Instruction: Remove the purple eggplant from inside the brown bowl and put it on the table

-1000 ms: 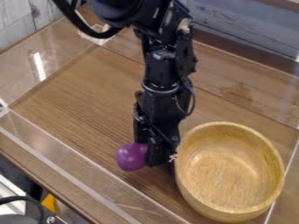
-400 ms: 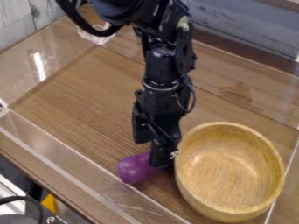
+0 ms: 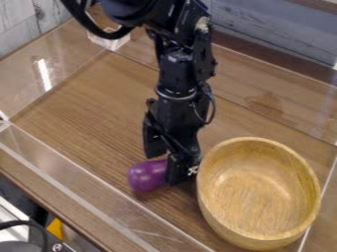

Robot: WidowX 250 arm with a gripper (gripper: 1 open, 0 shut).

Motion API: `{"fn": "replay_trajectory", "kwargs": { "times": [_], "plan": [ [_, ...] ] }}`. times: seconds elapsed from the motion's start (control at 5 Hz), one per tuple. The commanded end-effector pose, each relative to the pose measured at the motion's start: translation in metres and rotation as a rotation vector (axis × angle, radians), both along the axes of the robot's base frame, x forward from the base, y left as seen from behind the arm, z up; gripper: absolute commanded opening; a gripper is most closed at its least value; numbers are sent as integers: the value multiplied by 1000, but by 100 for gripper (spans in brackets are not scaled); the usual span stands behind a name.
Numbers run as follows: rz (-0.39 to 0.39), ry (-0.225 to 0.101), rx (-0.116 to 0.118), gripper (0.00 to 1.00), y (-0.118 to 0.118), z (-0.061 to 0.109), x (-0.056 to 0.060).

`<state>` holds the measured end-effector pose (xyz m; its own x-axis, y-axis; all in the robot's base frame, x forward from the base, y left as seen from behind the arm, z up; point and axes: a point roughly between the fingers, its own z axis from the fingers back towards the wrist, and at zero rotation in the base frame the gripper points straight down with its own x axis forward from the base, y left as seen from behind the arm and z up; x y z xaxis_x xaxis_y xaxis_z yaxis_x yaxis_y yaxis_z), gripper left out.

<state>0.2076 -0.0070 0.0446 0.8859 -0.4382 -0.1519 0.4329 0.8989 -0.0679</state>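
A large brown wood-grain desk (image 3: 93,108) fills the view, fenced by clear acrylic walls (image 3: 53,49) that catch pale reflections along the left and rear edges. A grey panelled surface shows behind the far wall.

Left of the tool and just below it, the small glossy purple toy eggplant (image 3: 148,176) lies on the bare desk. Its rounded bulk faces the near-left corner, and its right side is tucked against or behind the tool's lower part. Whether the two touch cannot be told from this angle. The eggplant sits outside the bowl, just beside the bowl's left rim.

The black tool (image 3: 175,169) points straight down from a black jointed arm (image 3: 182,69) that descends from the top of the picture. The fingers are dark against a dark body, so the gap between them is hard to read. They appear spread rather than pinching, with the eggplant resting beside them and not lifted.

Right of the tool and slightly nearer the camera stands the wide round light-brown wooden bowl (image 3: 305,187), with a thick rim and visible grain. Its hollow holds nothing. The bowl's left rim lies close to the tool's lower end.
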Motion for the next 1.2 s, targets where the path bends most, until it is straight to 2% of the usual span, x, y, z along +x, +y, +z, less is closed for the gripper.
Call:
{"fn": "replay_trajectory", "kwargs": {
  "times": [0.0, 0.6, 0.8, 1.0],
  "plan": [
    [14, -37, 10, 100, 5, 11, 8],
    [46, -34, 24, 100, 11, 14, 7],
    [53, -32, 27, 0, 12, 14, 6],
    [59, -30, 28, 0, 12, 14, 6]
  ]
}}
